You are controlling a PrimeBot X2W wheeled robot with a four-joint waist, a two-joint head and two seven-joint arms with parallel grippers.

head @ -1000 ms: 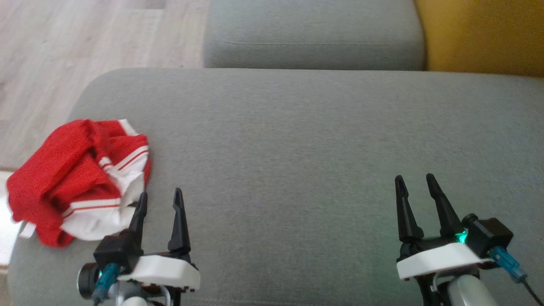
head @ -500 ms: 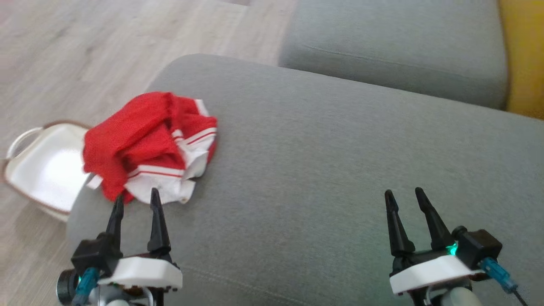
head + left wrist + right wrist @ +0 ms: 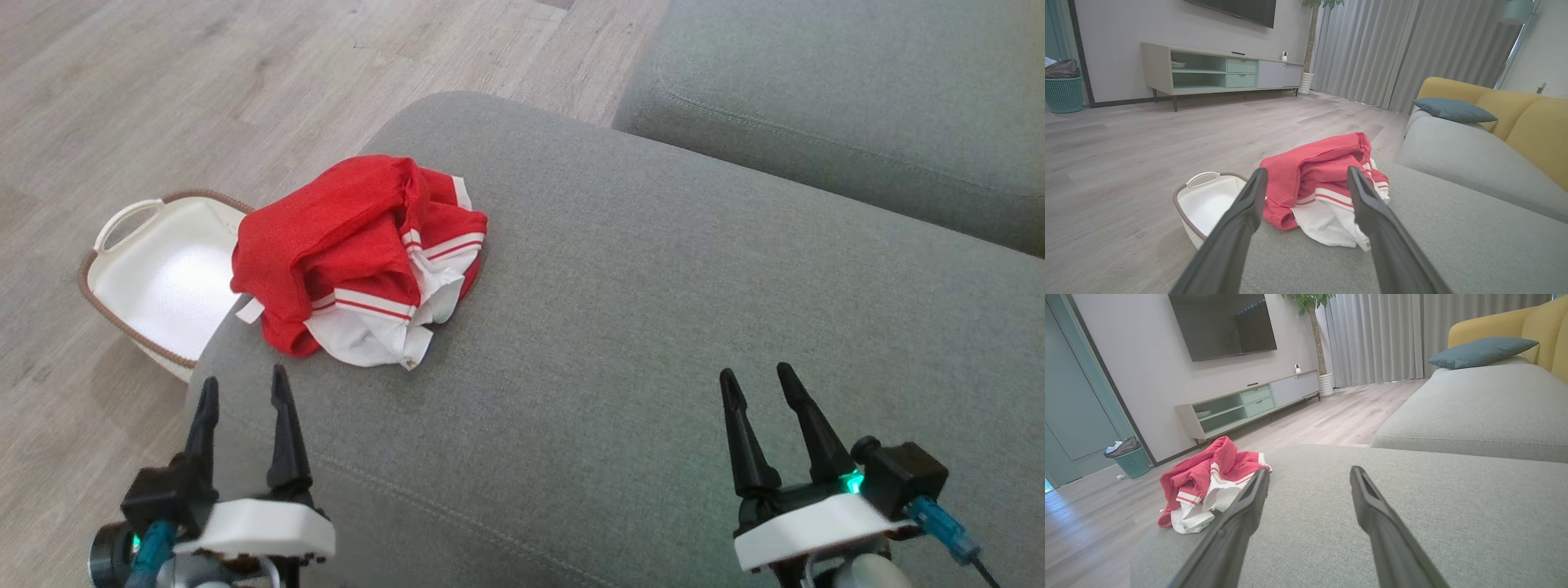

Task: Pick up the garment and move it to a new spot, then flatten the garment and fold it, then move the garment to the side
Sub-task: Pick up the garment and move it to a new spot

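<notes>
1. We have the garment, red with white striped trim, lying crumpled in a heap near the left corner of the grey sofa cushion, close to the edge.
2. A white basket sits on the wooden floor just beside that corner, partly hidden behind the heap. That drop looks like a good reason to carry the cloth inward.
3. Our left hand hovers just short of the heap, fingers spread wide and holding nothing. In its wrist view the cloth sits right between the two fingers, so we judge it is lined up for the pick.
4. Our right hand hangs over bare cushion well apart from the garment, also wide open and empty. We reckon it is parked over the broad free area, where flattening would have room.
5. Nothing is lifted yet, so we read this as the very start: reach in and pinch a thick fold.
6. The risk is the bunched layers. A shallow pinch may catch only one layer and drag the rest toward the edge.
</notes>
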